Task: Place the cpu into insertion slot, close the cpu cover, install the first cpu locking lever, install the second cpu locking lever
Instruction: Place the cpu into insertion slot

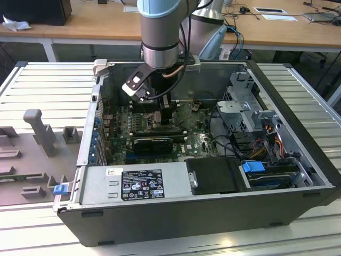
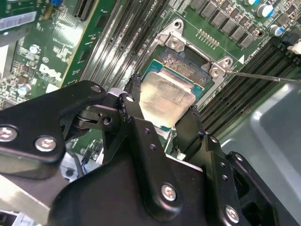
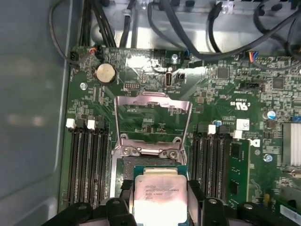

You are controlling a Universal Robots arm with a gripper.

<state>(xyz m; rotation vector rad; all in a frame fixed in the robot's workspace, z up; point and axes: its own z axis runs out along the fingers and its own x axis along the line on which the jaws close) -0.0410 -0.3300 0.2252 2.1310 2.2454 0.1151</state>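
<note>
Pinching the cpu [image 2: 165, 96] between fingers [image 2: 136, 117], metal top upward, over insertion slot [image 2: 190, 71], cpu cover [image 3: 150, 98] open

Centre of the frame: the gripper [image 2: 163, 101] has its black fingers [image 2: 136, 117] pressed to opposite edges of the silver chip [image 2: 167, 96]. The chip partly covers the socket [image 2: 188, 68], gold contacts showing beyond it, green board [image 2: 70, 61] around.

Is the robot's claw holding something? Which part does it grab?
Yes. The gripper holds the cpu, pinched by two opposite side edges between its fingers, over the insertion slot.
</note>
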